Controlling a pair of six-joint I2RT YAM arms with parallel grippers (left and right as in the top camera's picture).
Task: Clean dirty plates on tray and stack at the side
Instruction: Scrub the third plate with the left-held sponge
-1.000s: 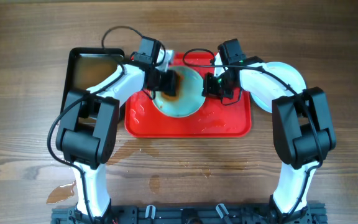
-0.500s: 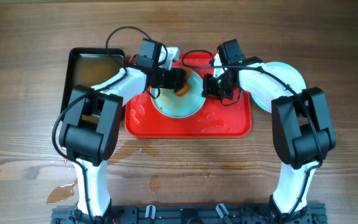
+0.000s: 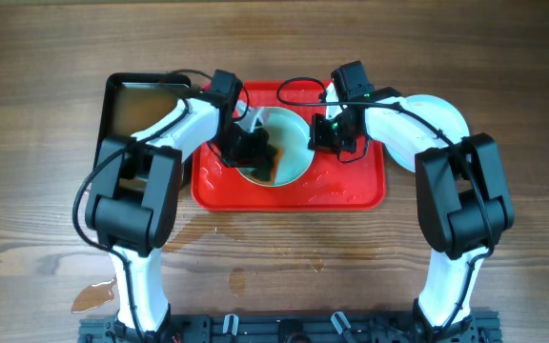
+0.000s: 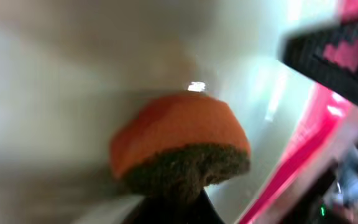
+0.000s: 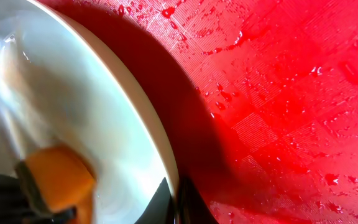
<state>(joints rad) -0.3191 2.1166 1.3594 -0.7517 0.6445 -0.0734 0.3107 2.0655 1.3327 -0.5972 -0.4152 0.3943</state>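
Where the red tray (image 3: 351, 187) sits mid-table, a black pan (image 3: 133, 103) holding brownish liquid lies just beside its left edge. A pale plate (image 3: 444, 112) rests on the wooden table (image 3: 46, 191) off the tray's right end, partly covered by the right arm (image 3: 408, 138). One aqua plate (image 3: 294, 143) lies inside the tray, left of centre. The right gripper (image 3: 325, 131) is closed on this plate's right rim. The right wrist view shows its dark fingertips (image 5: 194, 213) pinching the edge, and the rim casts a wide shadow on the wet, droplet-covered tray floor, so that side seems lifted. The left gripper (image 3: 254, 151) clamps an orange sponge (image 4: 179, 146) with a dark scouring face and presses it against the plate's inner surface. Seen from above, it covers the plate's left part. The left arm (image 3: 174, 129) and the right arm crowd over the tray's far half, and a black cable (image 3: 298, 84) loops there.

The left wrist view is blurred: the left fingers barely show beneath the sponge, and the dark shape in its upper right corner cannot be identified. Whether sauce lies under the sponge cannot be told. How many plates make up the side pile is hidden by the arm.

The tray's near strip and right near corner are bare and wet. A puddle (image 3: 93, 297) lies on the table by the left arm's base
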